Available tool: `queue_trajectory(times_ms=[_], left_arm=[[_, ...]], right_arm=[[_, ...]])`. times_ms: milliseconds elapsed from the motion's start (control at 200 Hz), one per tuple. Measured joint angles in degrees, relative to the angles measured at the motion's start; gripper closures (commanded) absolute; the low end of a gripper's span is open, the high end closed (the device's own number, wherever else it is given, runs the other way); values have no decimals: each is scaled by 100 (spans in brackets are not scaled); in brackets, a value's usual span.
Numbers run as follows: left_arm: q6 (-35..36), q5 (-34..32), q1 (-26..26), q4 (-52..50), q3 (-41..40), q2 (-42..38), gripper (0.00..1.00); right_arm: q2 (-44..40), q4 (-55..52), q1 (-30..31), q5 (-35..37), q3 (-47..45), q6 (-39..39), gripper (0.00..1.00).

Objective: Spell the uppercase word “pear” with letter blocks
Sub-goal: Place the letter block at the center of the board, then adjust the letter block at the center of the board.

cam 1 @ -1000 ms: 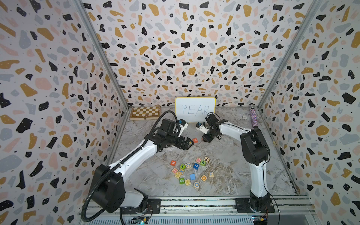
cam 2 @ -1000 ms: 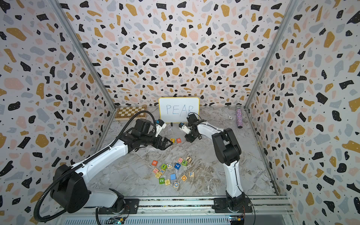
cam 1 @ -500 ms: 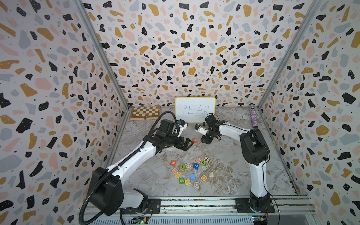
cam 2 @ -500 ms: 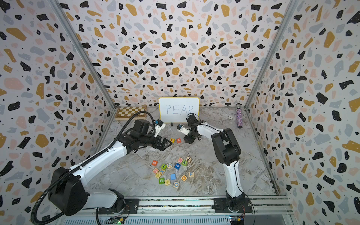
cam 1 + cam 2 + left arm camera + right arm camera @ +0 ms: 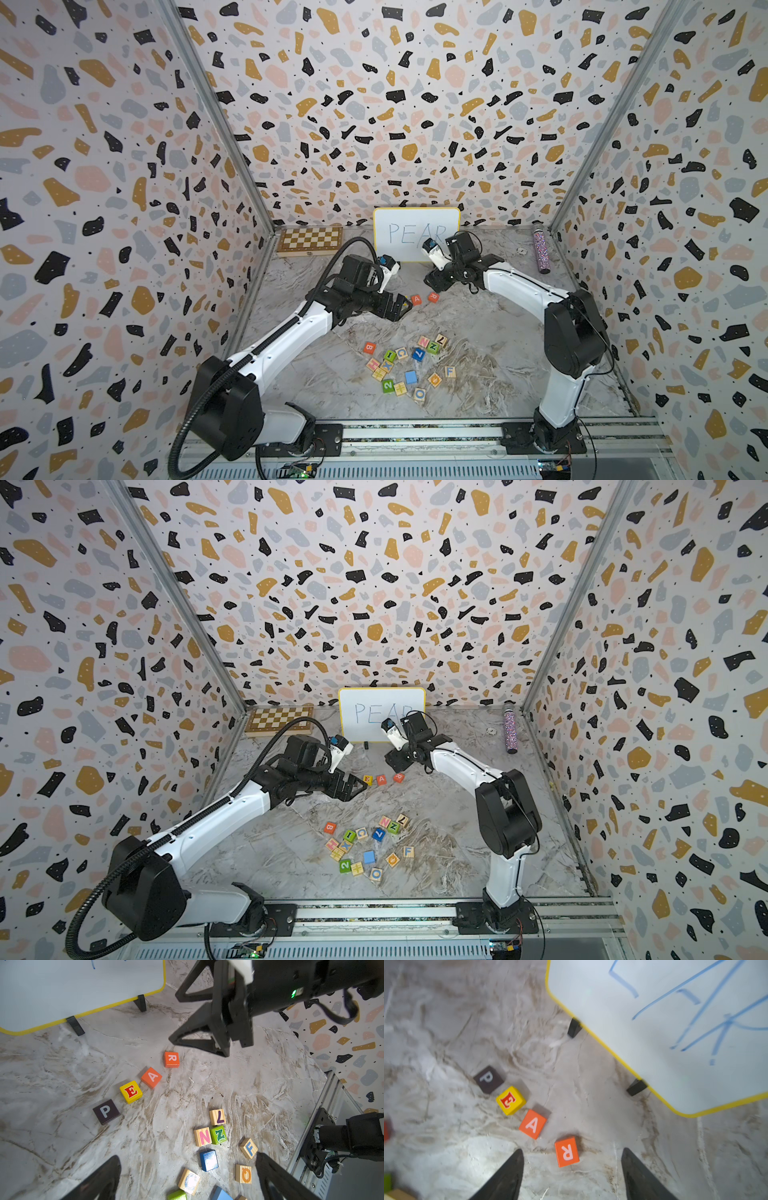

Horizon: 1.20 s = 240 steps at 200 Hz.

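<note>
Right arm (image 5: 519, 286) above R block (image 5: 566, 1152) (fingers (image 5: 506, 1176) apart)

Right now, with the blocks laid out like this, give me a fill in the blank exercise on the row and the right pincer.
1. The black block at one end of the row bears a white ____.
2. The E block, between it and the A block, is coloured ____.
3. The right pincer is open, and the nearest block is lettered ____.
4. The whiteboard behind the row reads ____.
Missing words: P; yellow; R; PEAR.
</note>
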Motion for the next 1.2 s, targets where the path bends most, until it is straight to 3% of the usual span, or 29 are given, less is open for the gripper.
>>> queue_trajectory(times_ms=[135,250,406,871,1202], left_arm=[[0,-50,0,4,0,-42,0],[-2,-55,0,2,0,-42,0],[0,-55,0,0,0,-42,0],[2,-79,0,-2,-33,-55,0],[11,-160,0,-2,-70,-122,0]], right_arm=[[-74,46,-37,278,-44,1410,34],[7,-22,-66,332,-151,2363,33],[398,-96,-66,424,-151,3067,28],[1080,-247,251,562,-151,3504,32],[1355,-234,323,557,96,3506,43]])
